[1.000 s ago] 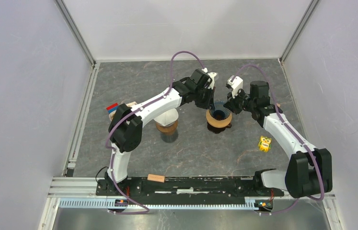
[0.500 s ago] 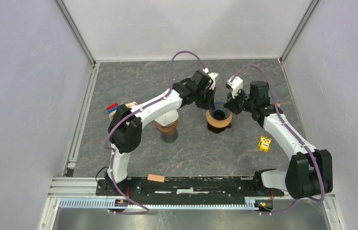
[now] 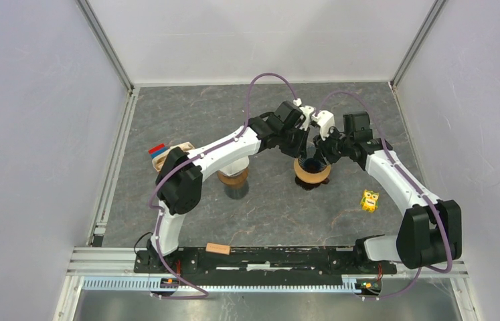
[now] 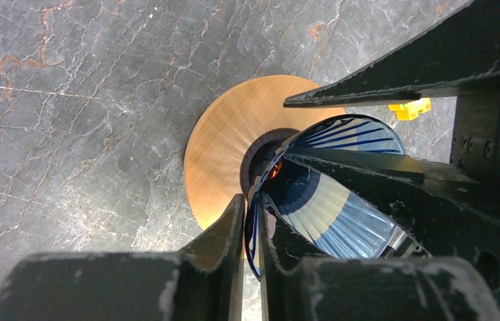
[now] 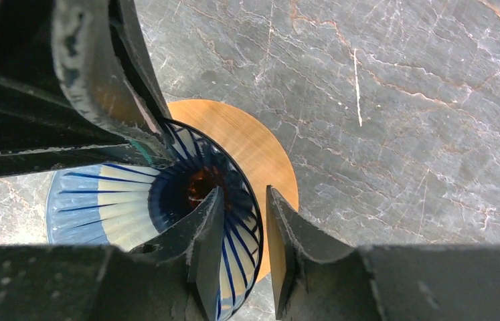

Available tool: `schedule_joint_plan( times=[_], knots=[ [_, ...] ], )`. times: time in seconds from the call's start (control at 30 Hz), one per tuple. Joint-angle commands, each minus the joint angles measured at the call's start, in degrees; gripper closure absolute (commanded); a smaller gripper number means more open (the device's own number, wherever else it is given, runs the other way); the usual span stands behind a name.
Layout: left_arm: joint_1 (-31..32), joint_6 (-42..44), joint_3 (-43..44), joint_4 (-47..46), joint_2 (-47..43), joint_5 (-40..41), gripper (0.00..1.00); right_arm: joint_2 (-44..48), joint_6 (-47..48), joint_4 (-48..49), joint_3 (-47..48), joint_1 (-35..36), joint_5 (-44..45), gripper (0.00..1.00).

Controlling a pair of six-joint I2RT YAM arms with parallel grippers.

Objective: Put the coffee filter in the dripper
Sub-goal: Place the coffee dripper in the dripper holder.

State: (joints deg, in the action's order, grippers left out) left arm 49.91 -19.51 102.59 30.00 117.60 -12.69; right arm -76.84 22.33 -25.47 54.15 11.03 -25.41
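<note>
My left wrist has slid a little to the right since a second ago, and the dripper (image 3: 312,172) has come with it, sitting slightly nearer the bases on the grey marbled table (image 3: 187,114).

It stands upright: a clear cone ribbed with thin blue lines, seated in a round wooden collar with a dark hole at the centre. On one side of the cone's inside lies a pale, pleated surface with folds fanning out from the bottom. I take it for the coffee filter (image 4: 341,214), lying inside the cone against the wall. On the other side the blue ribs show bare, with the wood visible through them.

My left gripper (image 4: 252,207) straddles the cone's rim, one finger inside and one outside, with the thin wall running up the narrow slot between them. From the wrist view I cannot tell whether the pads press on the wall or only flank it.

My right gripper (image 5: 243,197) straddles the rim further round. Its inner finger lies against the ribbed wall, its outer finger stands clear of it over the wooden collar — parted, not pinching.

A brown cup (image 3: 233,177) sits under my left forearm, and a small yellow toy (image 3: 369,200) lies well apart to the right of the dripper.
</note>
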Motion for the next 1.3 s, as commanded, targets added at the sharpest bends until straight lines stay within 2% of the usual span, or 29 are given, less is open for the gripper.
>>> schedule_joint_plan(
  times=[0.0, 0.4, 0.73, 1.0, 1.27],
  knots=[
    [2.1, 5.4, 1.0, 5.6, 2.1, -3.5, 0.81, -0.2, 1.2, -1.5, 4.1, 0.0, 2.9, 0.65],
    [1.5, 5.6, 5.1, 7.8, 1.9, -3.5, 0.55, -0.4, 0.5, -2.4, 5.9, -2.0, 0.2, 0.58],
    [0.2, 5.4, 8.5, 8.9, 0.6, -3.6, 0.45, 0.2, -0.9, -2.2, 6.7, -6.9, -7.2, 0.53],
    [-0.6, 5.9, 9.2, 9.0, -1.5, -4.3, 0.31, 1.2, -1.9, -2.1, 7.2, -8.8, -12.0, 0.46],
    [-4.5, 5.7, 7.8, 8.1, -7.8, -8.6, 0.25, 3.4, -0.9, -3.2, 7.9, -9.3, -11.5, 0.38]
  ],
)
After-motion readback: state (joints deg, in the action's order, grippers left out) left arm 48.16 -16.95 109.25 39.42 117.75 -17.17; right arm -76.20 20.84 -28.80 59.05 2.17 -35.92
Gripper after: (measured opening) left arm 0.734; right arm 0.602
